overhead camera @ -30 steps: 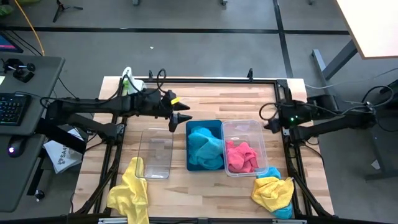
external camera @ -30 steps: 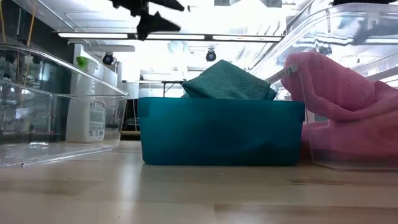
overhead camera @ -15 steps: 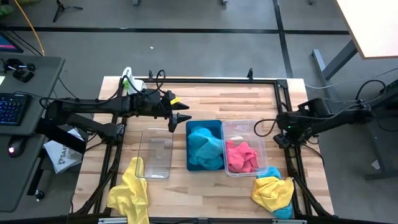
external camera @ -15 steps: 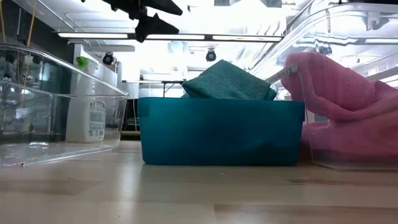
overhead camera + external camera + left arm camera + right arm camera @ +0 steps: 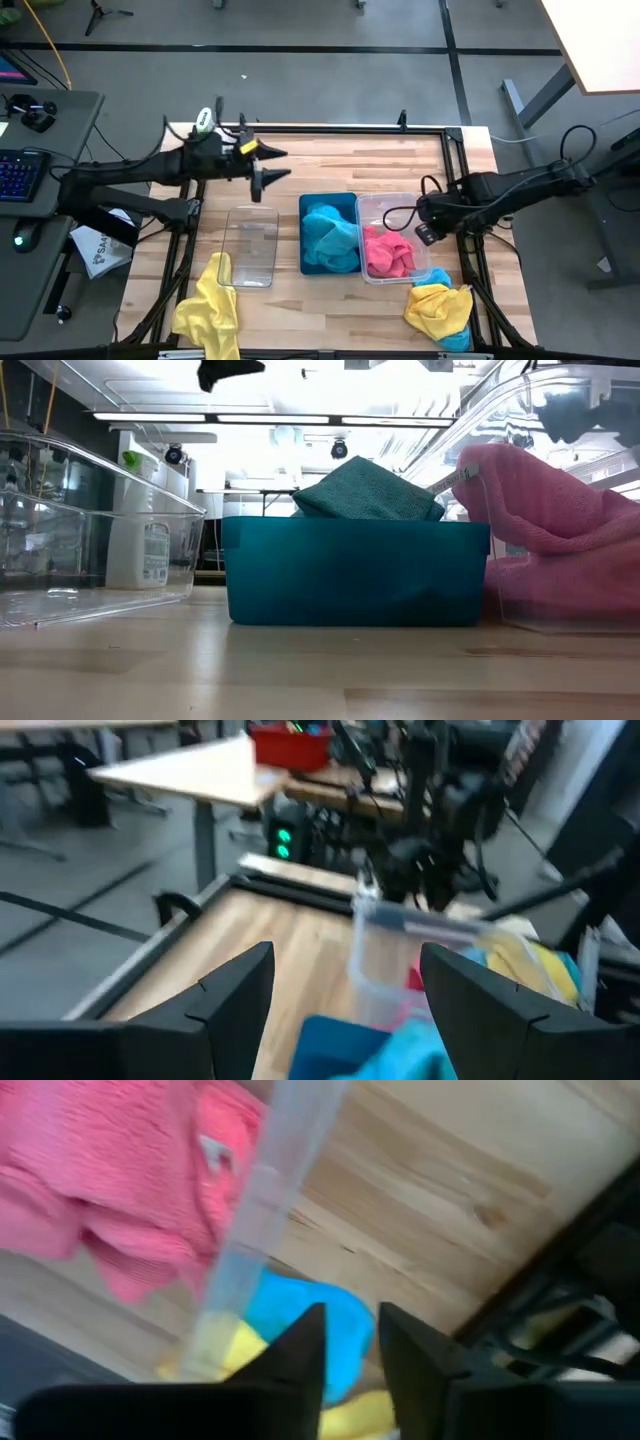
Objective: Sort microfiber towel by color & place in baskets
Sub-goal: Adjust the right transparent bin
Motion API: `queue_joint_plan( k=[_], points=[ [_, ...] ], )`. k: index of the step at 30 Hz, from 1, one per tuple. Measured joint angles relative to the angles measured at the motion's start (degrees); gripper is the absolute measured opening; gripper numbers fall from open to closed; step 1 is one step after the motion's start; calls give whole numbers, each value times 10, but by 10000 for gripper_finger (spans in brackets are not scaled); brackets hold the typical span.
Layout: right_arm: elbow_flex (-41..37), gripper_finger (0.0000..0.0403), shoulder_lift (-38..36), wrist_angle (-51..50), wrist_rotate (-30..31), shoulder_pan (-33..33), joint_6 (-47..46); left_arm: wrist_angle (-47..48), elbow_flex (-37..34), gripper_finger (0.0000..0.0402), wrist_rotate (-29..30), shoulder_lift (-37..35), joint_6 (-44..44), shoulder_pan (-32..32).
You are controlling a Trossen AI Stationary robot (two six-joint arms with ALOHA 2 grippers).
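My left gripper [image 5: 266,171] [image 5: 345,962] hovers open above the table, beyond the empty clear basket [image 5: 250,246]. My right gripper [image 5: 425,229] [image 5: 350,1335] hangs by the right wall [image 5: 262,1210] of the other clear basket [image 5: 392,236], its fingers open only a narrow gap and touching nothing. That basket holds pink towels [image 5: 386,252] [image 5: 120,1170]. The teal basket [image 5: 329,236] [image 5: 350,572] holds cyan-blue towels [image 5: 330,240]. One yellow towel [image 5: 206,310] lies at the near left edge. A yellow and blue pile [image 5: 440,312] [image 5: 300,1315] lies on the table near the right.
A white spray bottle with a green top [image 5: 205,122] [image 5: 145,532] stands at the far left corner. A dark frame [image 5: 340,129] runs around the table's edges. Bare wood lies between the baskets and the far edge.
My right arm has swung toward the near edge and the baskets, tipping down beside the pink towels' basket. My left gripper has drawn back toward the table's far left and risen, staying open. No towel or basket has moved.
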State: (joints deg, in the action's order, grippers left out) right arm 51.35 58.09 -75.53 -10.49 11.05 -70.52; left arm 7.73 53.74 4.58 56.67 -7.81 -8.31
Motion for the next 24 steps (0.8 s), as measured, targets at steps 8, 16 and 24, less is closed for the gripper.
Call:
queue_joint_plan(
  k=[8, 16, 24],
  points=[
    [0, 10, 10, 53, 0, 0, -29, 3, 0, 238, 12, -44, 2, -11],
    [0, 18, 59, 134, 2, 0, -26, 26, 0, 238, 13, -44, 5, -11],
    [0, 11, 98, 211, -14, 0, 5, 30, 0, 238, 13, -44, 6, -11]
  ],
)
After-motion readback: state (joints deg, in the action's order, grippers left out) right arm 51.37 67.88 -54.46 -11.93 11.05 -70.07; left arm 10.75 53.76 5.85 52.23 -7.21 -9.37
